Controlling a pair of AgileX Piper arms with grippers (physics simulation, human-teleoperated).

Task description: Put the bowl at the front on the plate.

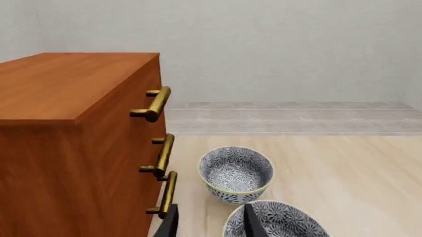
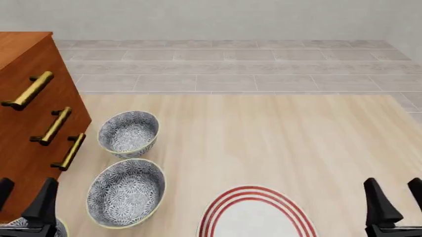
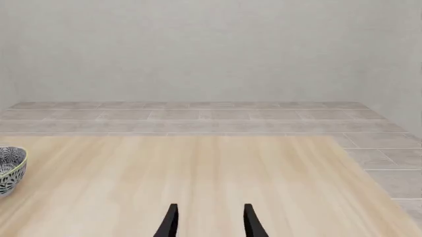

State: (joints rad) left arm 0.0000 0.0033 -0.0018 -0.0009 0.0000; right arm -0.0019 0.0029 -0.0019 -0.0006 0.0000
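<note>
Three look-alike floral bowls stand in a row by the cabinet. The bowl point(image 2: 61, 229) at the front shows only as a sliver at the front view's bottom-left corner, under my left gripper point(image 2: 23, 197), which is open above it. The middle bowl point(image 2: 125, 192) point(image 1: 277, 223) and the far bowl point(image 2: 128, 133) point(image 1: 236, 173) stand beyond. The white plate point(image 2: 254, 212) with red rings lies at the front centre, cut off by the frame edge. My right gripper point(image 2: 398, 197) point(image 3: 211, 224) hangs open at the front right, holding nothing. The left gripper point(image 1: 211, 224) shows open fingers in its wrist view.
A wooden cabinet point(image 2: 26, 113) point(image 1: 72, 148) with three brass handles point(image 2: 53, 126) stands at the left, close beside the bowls and my left gripper. One floral bowl point(image 3: 10, 168) shows at the edge of the right wrist view. Tiled floor lies beyond the table's far edge.
</note>
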